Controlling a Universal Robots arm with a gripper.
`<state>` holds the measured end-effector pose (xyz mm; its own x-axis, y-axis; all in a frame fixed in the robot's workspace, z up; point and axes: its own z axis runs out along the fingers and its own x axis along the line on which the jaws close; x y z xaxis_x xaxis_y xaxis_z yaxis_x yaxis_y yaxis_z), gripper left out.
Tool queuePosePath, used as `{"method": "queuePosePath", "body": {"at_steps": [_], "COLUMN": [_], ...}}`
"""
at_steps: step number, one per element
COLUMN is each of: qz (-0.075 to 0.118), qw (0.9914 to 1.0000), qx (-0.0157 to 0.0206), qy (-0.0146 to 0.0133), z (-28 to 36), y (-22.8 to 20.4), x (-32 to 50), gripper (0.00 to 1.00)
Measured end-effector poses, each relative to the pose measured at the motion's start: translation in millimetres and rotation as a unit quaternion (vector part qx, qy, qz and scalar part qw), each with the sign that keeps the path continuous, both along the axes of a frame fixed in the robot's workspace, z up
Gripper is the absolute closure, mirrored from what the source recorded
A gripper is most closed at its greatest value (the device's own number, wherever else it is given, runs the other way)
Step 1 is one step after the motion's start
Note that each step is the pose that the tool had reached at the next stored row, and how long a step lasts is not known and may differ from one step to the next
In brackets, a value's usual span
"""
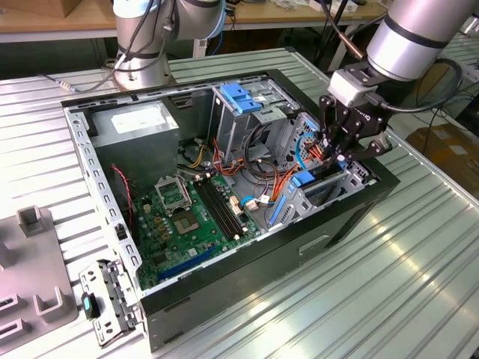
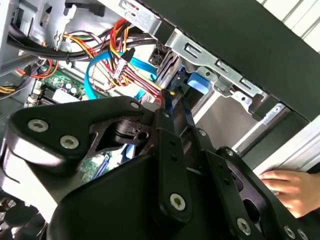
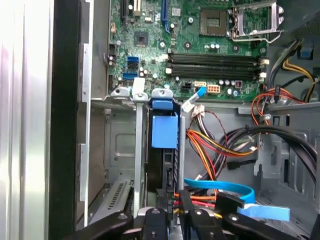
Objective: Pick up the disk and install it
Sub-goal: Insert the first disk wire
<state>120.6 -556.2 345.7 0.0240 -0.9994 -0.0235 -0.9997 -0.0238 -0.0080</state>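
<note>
- The disk (image 3: 164, 131) stands on edge in a bay of the metal drive cage (image 3: 136, 165), at about 3 o'clock inside the open computer case (image 1: 112, 217) in the exterior view; its blue plastic rail end faces outward, and in the first wrist view a dark body runs down behind it.
- The gripper (image 1: 338, 143) hangs just above that bay. In the first wrist view its black fingers (image 3: 186, 210) sit close together against the disk's near edge, with hardly any gap between them; whether they actually clench the disk I cannot tell.
- Crowding the spot: a bundle of red, yellow and orange wires (image 3: 210, 145) and a flat light-blue ribbon cable (image 3: 220, 187) lie just beside the bay, toward the case's middle.
- The green motherboard (image 1: 183, 221) with long black memory slots lies at the case's 6 o'clock; a grey power-supply box (image 1: 135, 123) sits at 11 o'clock.
- A blue plastic latch (image 1: 241, 97) tops the tall cage at 12 o'clock.
- The case rests on a ribbed, shiny metal table (image 1: 389, 277).
- The second wrist view catches a person's hand (image 2: 292, 190) beyond the case's black wall, and the gripper's matte black linkage with silver screws from close up.
- The exterior view gives the silver arm (image 1: 419, 34) reaching in from 1 o'clock.
</note>
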Motion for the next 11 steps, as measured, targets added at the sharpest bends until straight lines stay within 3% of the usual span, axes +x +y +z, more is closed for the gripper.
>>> {"method": "queuePosePath", "body": {"at_steps": [5,9,11], "qz": [0.000,0.000,0.000], "qw": [1.00000,1.00000,1.00000], "qx": [-0.0001,0.0000,0.0000], "qy": [-0.0004,-0.0005,-0.0006], "z": [6.1,6.1,6.1], "y": [0.1,0.1,0.0], "x": [0.1,0.0,0.0], "gripper": [0.76,0.76,0.84]}}
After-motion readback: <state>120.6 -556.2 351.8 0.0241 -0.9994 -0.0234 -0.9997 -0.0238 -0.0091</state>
